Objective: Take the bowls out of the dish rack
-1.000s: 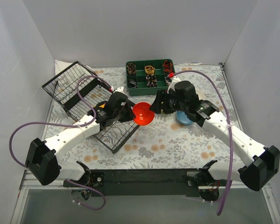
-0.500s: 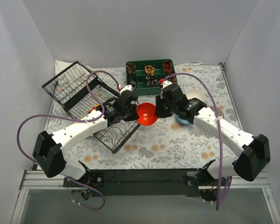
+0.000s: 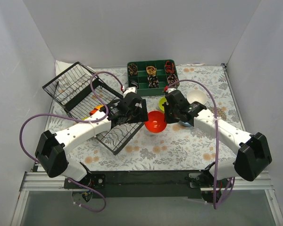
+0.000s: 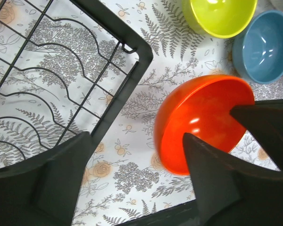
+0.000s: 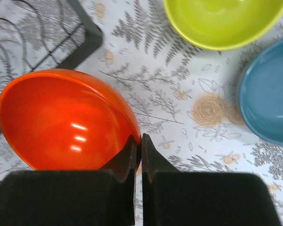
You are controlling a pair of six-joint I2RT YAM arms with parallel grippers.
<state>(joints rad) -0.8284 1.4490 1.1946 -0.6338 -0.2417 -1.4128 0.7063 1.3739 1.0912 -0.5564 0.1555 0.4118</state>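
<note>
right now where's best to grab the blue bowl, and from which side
I'd take the blue bowl by its rim, from above: it sits upright, so one finger goes inside, one outside. Pick the edge away from the lime-yellow bowl.

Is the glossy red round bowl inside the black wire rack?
Out: the red bowl is beside the rack, in the right gripper.

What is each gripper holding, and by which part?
The right gripper pinches the red bowl by its rim; the left gripper is open, holding nothing.
</note>
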